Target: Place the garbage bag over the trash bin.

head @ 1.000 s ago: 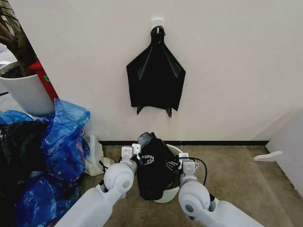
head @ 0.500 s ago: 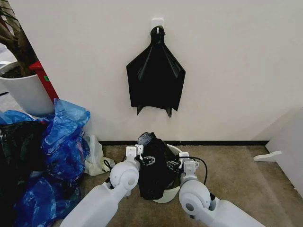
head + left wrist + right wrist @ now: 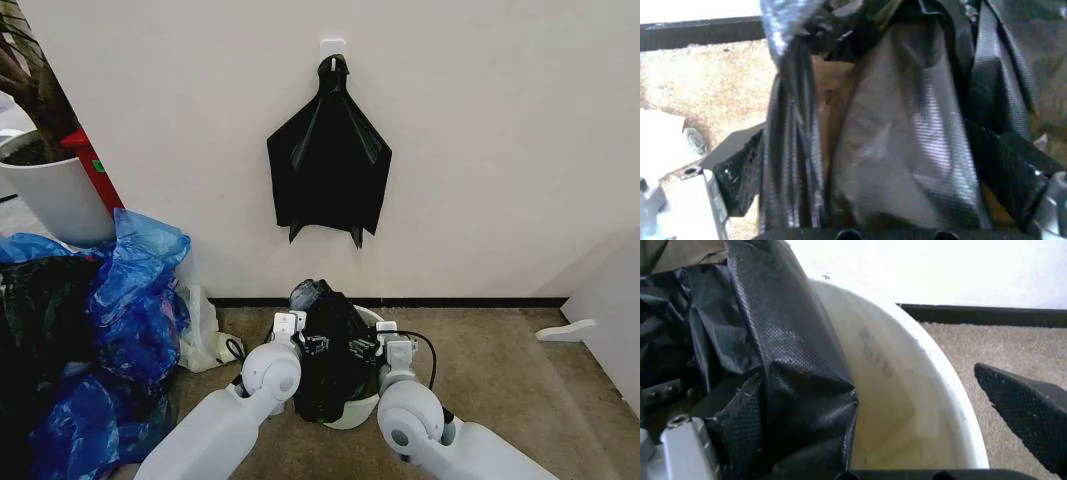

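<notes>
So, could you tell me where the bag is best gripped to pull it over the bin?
Probably the bag edge by the bin rim, approached from above on the bin's uncovered side. There the film hangs bunched in folds and the white inner wall remains bare.

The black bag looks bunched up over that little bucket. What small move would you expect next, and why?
Probably closing the left gripper on the garbage bag. It hangs bunched between the left gripper and right gripper, covering the left side of the trash bin. In the right wrist view the bin's pale inner wall and right rim are bare, with one finger outside them.
</notes>
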Robot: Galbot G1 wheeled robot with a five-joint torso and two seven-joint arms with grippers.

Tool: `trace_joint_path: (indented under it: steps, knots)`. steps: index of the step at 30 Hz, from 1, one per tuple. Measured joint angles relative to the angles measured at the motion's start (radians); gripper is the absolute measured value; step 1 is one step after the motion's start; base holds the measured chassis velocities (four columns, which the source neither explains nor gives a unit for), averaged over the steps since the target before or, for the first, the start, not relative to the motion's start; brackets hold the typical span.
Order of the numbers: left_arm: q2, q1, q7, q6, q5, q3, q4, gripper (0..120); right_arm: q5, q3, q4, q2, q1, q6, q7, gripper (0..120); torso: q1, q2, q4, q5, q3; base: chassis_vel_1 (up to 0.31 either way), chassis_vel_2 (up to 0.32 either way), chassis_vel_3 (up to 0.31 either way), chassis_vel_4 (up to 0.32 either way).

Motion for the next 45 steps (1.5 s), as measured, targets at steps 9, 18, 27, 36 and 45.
trace_joint_path:
  steps: [9,18,27,36,45]
  knots:
    - [0.001,0.006,-0.014,-0.005,0.001,0.016,0.003,68,0.0,0.0,0.004,-0.003,-0.003,0.002,0.002,100,0.0,0.0,0.0,0.0,0.0,0.0,0.0,0.0,0.0]
    - [0.001,0.01,-0.018,-0.007,-0.002,0.021,0.007,41,0.0,0.006,0.011,-0.008,-0.003,0.004,0.002,100,0.0,0.0,0.0,-0.0001,0.0,0.0,0.0,0.0,0.0]
    - [0.0,0.037,-0.017,-0.026,0.011,0.022,0.006,10,-0.006,-0.008,0.058,-0.025,-0.015,0.004,0.003,100,0.0,0.0,0.0001,-0.0001,0.0,0.0,0.0,0.0,0.0]
    - [0.002,0.064,-0.02,-0.05,0.036,0.018,-0.002,4,-0.031,-0.011,0.117,-0.056,-0.027,0.003,0.002,100,0.0,0.0,-0.0001,-0.0001,0.0,0.0,0.0,0.0,0.0]
    - [0.021,0.142,0.077,-0.135,0.249,-0.037,-0.018,4,-0.032,0.04,0.232,-0.098,-0.048,-0.001,-0.018,100,0.0,0.0,-0.0002,-0.0008,0.0,0.0,0.0,0.0,0.0]
